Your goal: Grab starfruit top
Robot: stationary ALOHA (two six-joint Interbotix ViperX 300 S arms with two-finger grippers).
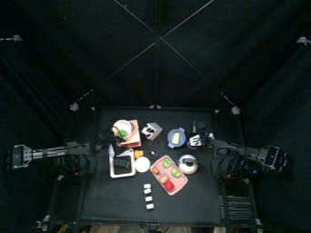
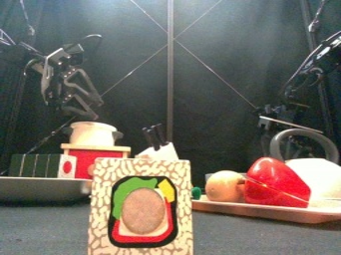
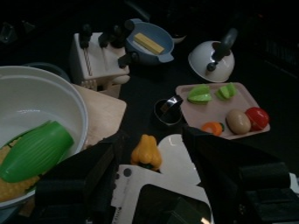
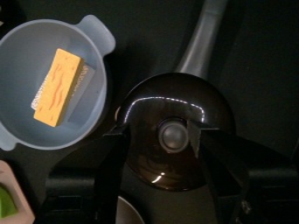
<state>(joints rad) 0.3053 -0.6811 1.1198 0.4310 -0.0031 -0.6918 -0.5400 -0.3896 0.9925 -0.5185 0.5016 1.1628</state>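
Note:
A small yellow-orange lobed piece [image 3: 146,150], apparently a bell pepper, lies at the edge of a white tray [image 3: 176,162]. My left gripper [image 3: 152,166] hangs open high up, to the left of it, not touching. Two green fruit slices [image 3: 201,94] lie on a pink cutting board [image 3: 187,112] with a red pepper [image 3: 257,117]. My right gripper [image 4: 163,153] is open over a black pan lid [image 4: 176,131] with a round knob.
A white bowl [image 3: 35,114] holds a green vegetable [image 3: 33,149]. A blue bowl [image 3: 149,39] holds a yellow slab, beside a knife block [image 3: 100,52]. A sandwich card [image 2: 140,209] stands at the table's front. White cubes [image 1: 147,192] lie near the front.

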